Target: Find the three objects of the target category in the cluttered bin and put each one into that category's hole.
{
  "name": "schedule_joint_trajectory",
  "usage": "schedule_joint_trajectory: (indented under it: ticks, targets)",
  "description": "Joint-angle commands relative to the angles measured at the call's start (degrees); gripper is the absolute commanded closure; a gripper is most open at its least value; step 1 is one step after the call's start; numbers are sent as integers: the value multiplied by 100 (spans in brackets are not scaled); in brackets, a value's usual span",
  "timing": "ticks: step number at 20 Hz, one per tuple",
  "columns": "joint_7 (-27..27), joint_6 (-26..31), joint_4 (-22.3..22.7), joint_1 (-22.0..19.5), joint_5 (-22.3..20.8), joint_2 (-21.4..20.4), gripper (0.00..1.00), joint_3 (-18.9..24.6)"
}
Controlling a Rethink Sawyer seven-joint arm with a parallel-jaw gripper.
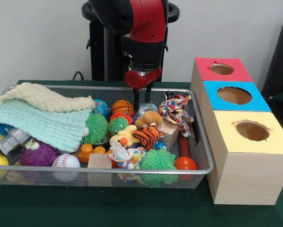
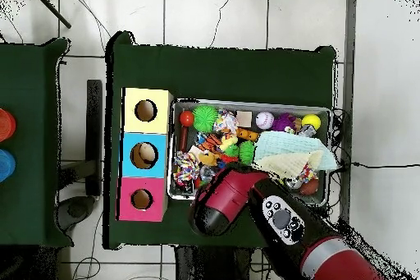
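A wire bin (image 1: 200,142) sits on the bench (image 1: 132,208), a three-hole box (image 1: 241,156) just beside its right side. Inside, folded cloths (image 1: 42,116) lie over the left end, toys piled across the middle and right.

Even, bright indoor light, soft shadows under the wire bin (image 1: 205,156), mild blur throughout
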Motion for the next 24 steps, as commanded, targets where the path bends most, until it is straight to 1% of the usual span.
schedule_joint_trajectory:
  ticks: [1,5,8,12,18,20,22,23,24]
  targets:
    - [-106,-132,208,105,39,-441,0,-57]
    - [-206,-137,419,127,131,-799,0,46]
    - [-151,-167,473,122,130,-883,0,27]
    - [-7,-237,440,182,19,-847,0,-43]
    - [120,-313,313,300,-162,-667,0,-128]
    - [46,-316,268,323,-224,-596,0,-119]
    - [-141,-307,252,331,-269,-558,0,-53]
    - [-399,-267,255,283,-266,-495,0,40]
    - [-517,-256,265,278,-287,-488,0,78]
